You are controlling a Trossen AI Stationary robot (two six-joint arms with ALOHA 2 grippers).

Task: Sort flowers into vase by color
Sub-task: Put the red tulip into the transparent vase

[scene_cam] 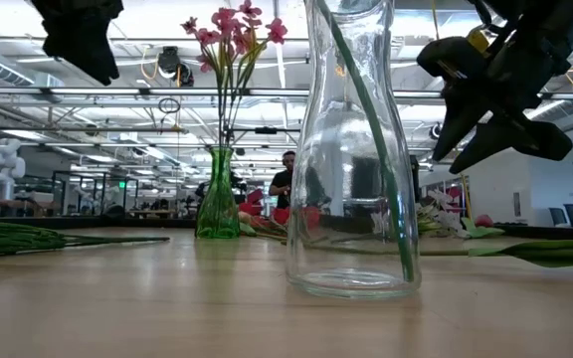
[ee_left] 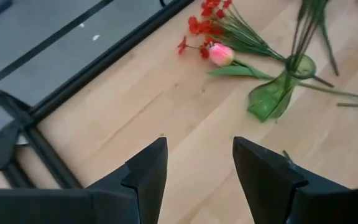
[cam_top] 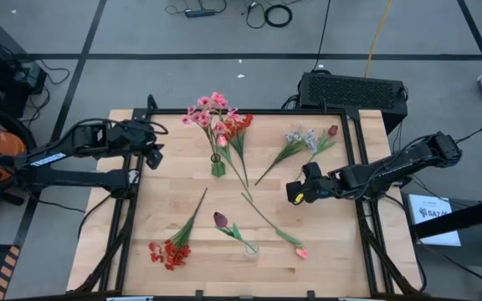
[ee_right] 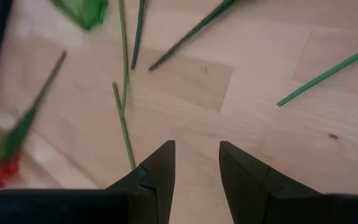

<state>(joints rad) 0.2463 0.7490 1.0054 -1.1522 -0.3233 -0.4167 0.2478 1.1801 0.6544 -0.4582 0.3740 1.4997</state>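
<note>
A green vase (cam_top: 217,165) holds pink blossoms (cam_top: 207,109) upright; it also shows in the low view (scene_cam: 217,209) and the left wrist view (ee_left: 278,93). A clear glass vase (cam_top: 250,247) (scene_cam: 351,149) holds a leaning maroon tulip (cam_top: 221,220). Flat on the table lie red flowers (cam_top: 238,125) beside a pink bud (ee_left: 221,55), pale sprigs (cam_top: 301,136), a maroon bud (cam_top: 333,130), a red cluster (cam_top: 168,252) and a long-stemmed pink bud (cam_top: 301,252). My left gripper (cam_top: 153,155) (ee_left: 196,168) hovers open left of the green vase. My right gripper (cam_top: 294,192) (ee_right: 196,165) hovers open over bare wood between the stems.
A black frame (cam_top: 249,111) rims the wooden table. Green stems (ee_right: 124,118) cross the middle of the table below my right gripper. A dark box (cam_top: 354,90) sits beyond the far edge. Bare wood lies at the near right corner (cam_top: 350,259). A person (scene_cam: 283,184) stands in the room behind.
</note>
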